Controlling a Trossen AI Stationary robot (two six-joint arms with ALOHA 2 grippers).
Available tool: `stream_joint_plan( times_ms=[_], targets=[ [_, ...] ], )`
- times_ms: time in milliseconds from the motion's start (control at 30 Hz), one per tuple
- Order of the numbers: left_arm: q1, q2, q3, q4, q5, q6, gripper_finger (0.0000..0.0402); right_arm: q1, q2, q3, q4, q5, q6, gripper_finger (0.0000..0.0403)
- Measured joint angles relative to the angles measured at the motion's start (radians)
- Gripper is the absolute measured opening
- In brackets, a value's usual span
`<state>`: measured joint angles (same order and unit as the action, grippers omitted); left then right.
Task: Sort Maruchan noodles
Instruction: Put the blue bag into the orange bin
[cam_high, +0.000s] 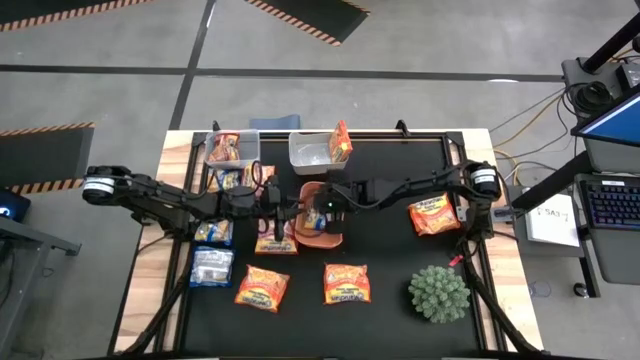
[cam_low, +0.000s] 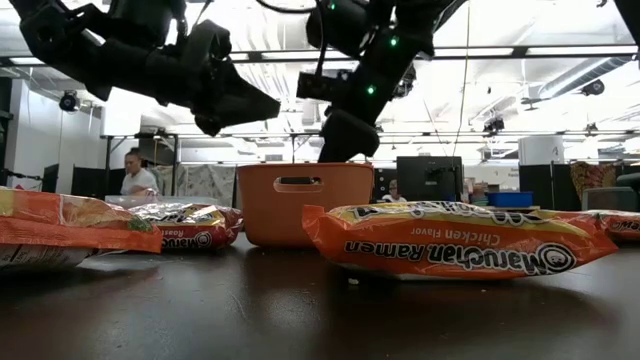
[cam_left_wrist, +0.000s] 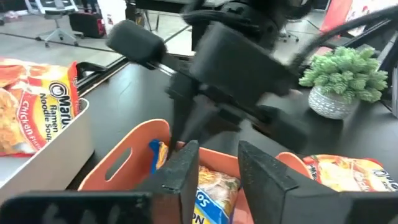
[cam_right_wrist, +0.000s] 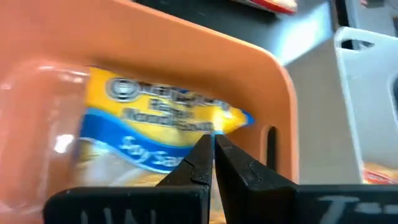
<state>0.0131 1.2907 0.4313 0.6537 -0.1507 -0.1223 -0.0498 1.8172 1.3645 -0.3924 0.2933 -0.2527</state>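
A blue-and-yellow Maruchan packet (cam_right_wrist: 161, 118) lies tilted inside the orange tray (cam_low: 300, 205), which sits mid-table. My right gripper (cam_right_wrist: 213, 146) reaches down into the tray (cam_high: 318, 240) from the table's right, shut at the packet's edge. My left gripper (cam_left_wrist: 219, 168) hovers open just left of the tray and above it (cam_high: 272, 215), touching nothing. Orange-red packets lie flat on the mat (cam_high: 347, 283) (cam_high: 262, 288) (cam_high: 435, 215). A pale silvery-blue one (cam_high: 212, 266) lies near the left edge. My right gripper pinches the blue-and-yellow packet at its crimped end edge (cam_right_wrist: 219, 127) between the two fingertips, coming from above and slanting down into the tray. The rest of the packet rests tilted against the tray's inside (cam_right_wrist: 106, 155).
Two grey bins stand at the far edge: the left one (cam_high: 228, 150) holds packets, and in the right one (cam_high: 312, 152) an orange packet (cam_high: 341, 142) stands upright. A spiky green plant ball (cam_high: 438, 292) sits near right. More packets (cam_high: 213, 232) (cam_high: 275, 241) lie beside the left gripper.
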Motion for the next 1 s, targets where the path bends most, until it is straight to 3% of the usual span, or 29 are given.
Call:
stream_joint_plan(
  times_ms=[167, 467, 600, 833, 1000],
  targets=[
    [-0.001, 0.000, 0.000, 0.002, 0.002, 0.000, 0.0139, 0.003, 0.000, 0.001, 0.001, -0.038, 0.077, 0.0009],
    [-0.012, 0.006, -0.001, -0.141, 0.003, -0.026, 0.0175, -0.058, -0.067, 0.002, -0.013, -0.257, 0.217, 0.0024],
    [-0.013, 0.053, -0.009, -0.141, 0.009, -0.037, 0.0166, -0.076, -0.076, 0.002, -0.014, -0.268, 0.264, 0.0073],
    [-0.013, 0.171, -0.005, -0.043, 0.070, -0.055, 0.0152, -0.077, -0.042, 0.002, -0.010, -0.268, 0.264, 0.0195],
    [-0.013, 0.216, -0.006, 0.023, 0.089, -0.067, 0.0150, -0.082, 0.001, -0.001, -0.009, -0.268, 0.255, 0.0248]
  ],
)
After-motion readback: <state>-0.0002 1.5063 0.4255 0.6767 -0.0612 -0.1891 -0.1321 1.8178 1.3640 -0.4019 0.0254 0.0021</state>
